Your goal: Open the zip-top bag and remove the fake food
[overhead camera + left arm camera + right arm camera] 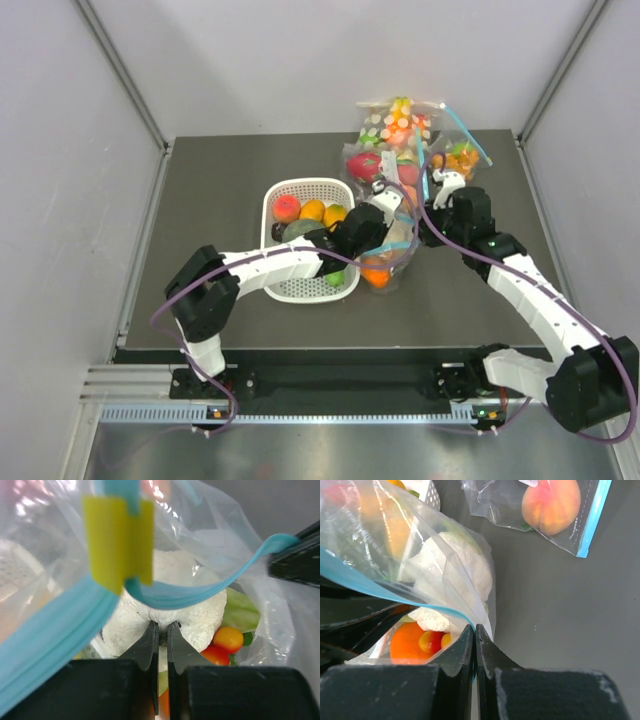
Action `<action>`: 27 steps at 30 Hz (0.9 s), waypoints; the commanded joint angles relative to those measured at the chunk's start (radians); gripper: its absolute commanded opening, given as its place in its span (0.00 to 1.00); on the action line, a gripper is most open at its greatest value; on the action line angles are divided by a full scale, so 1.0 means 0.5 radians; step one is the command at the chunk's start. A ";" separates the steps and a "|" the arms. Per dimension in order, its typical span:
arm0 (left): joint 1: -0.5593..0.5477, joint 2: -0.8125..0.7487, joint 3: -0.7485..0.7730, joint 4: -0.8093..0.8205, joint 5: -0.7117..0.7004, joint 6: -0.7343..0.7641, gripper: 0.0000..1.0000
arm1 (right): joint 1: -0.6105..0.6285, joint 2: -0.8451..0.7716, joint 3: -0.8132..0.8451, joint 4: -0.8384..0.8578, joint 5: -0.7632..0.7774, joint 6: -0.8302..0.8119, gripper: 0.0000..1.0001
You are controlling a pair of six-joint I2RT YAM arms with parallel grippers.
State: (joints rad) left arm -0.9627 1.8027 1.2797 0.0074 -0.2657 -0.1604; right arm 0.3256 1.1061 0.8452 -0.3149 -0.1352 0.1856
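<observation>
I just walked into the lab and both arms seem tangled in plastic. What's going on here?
Both arms are working on the zip-top bag beside the white basket. The right pincer is shut on the bag's edge by the light-blue zip strip. The left pincer looks pinched on the white cauliflower piece. The strip's halves are parted, so the mouth is open. The fake food, including an orange fruit, is still inside.

Four bags (pixel 388 262), one basket (pixel 308 186), two arms (pixel 268 265)
</observation>
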 commanded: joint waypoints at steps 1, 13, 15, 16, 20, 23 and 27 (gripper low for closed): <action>-0.001 -0.148 -0.004 0.188 0.071 -0.004 0.00 | 0.024 0.018 0.080 0.038 0.071 -0.003 0.00; 0.023 -0.270 0.030 0.022 0.068 0.023 0.00 | 0.005 0.046 0.224 -0.064 0.436 -0.095 0.00; 0.048 -0.298 0.033 0.010 0.059 0.020 0.00 | 0.008 0.043 0.242 -0.076 0.467 -0.101 0.00; 0.057 -0.304 0.033 0.004 0.059 0.011 0.00 | 0.005 0.043 0.249 -0.082 0.479 -0.107 0.00; 0.136 -0.298 0.064 0.037 0.129 -0.059 0.00 | 0.002 0.031 0.292 -0.119 0.565 -0.132 0.00; 0.198 -0.213 0.140 0.056 0.212 -0.112 0.00 | 0.005 -0.006 0.313 -0.137 0.568 -0.135 0.00; 0.274 -0.044 0.306 0.031 0.359 -0.179 0.00 | 0.002 -0.113 0.292 -0.095 0.400 -0.138 0.02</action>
State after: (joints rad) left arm -0.8703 1.7561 1.3323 -0.0299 -0.1230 -0.1989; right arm 0.3378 1.1046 0.9649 -0.3462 0.0174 0.1520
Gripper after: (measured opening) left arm 0.051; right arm 0.014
